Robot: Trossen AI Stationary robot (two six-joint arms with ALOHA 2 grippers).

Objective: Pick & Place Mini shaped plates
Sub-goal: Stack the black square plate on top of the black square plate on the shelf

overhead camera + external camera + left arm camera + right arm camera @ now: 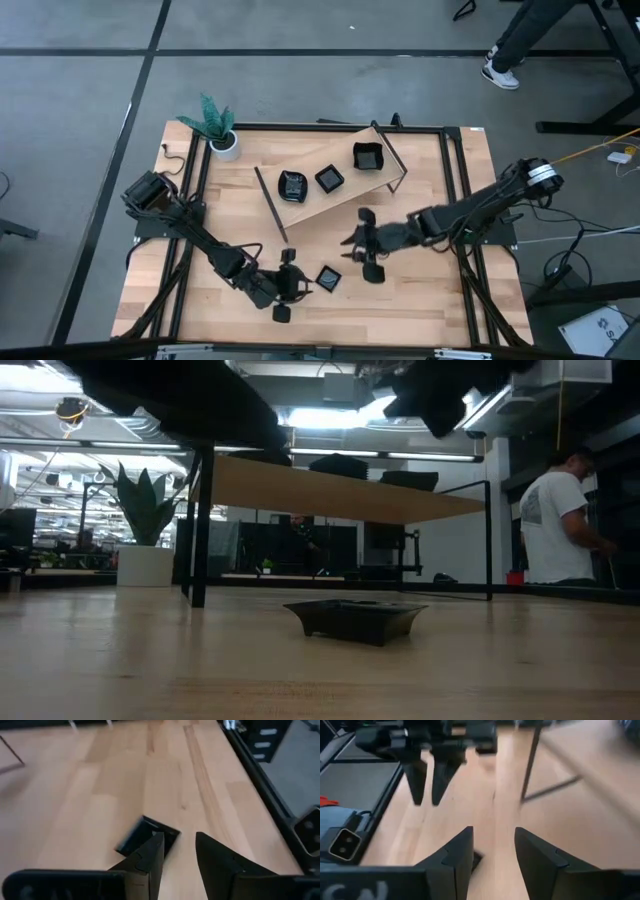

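Three plates (329, 178) sit on the raised shelf (390, 180); a fourth plate (328, 278) lies on the worktop (420, 310) near the front, just beside the left tool (286, 285), whose fingers stand apart and empty. The right tool (357, 247) hovers nearby, also apart, holding nothing. I judge one plate is left to shelve

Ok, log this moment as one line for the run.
left gripper: open, beside square mini plate | right gripper: open, empty | shelf: three plates
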